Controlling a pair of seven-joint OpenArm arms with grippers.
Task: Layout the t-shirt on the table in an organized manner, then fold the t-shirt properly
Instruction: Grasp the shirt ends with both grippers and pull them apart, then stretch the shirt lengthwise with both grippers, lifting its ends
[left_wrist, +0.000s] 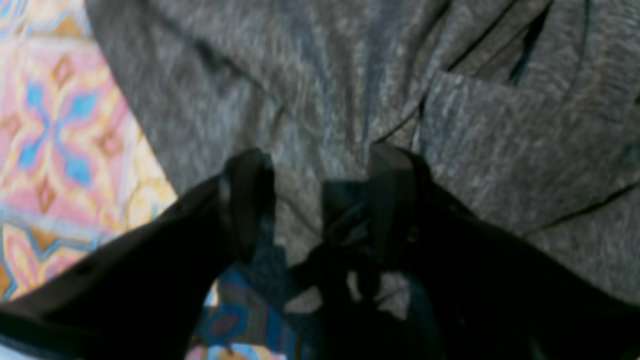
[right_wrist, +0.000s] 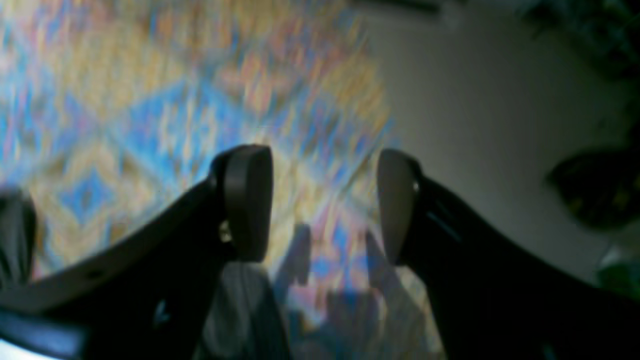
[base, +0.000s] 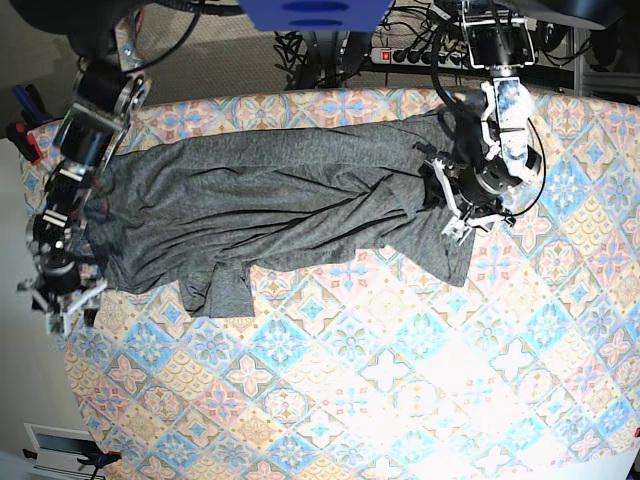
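Pastel diamond-tiled table (base: 400, 400), grey t-shirt (base: 270, 200) spread along far edge

Along the top of the base view, behind the tabletop, a tangle of dark cables (base: 330, 40) lies on a speckled grey-beige floor (base: 215, 55) — with a white power strip (base: 400, 55) among them. A blue disc-shaped object (base: 310, 12) sits at the top centre. At the far left a pale floor strip (base: 25, 400) runs down — light, even illumination.
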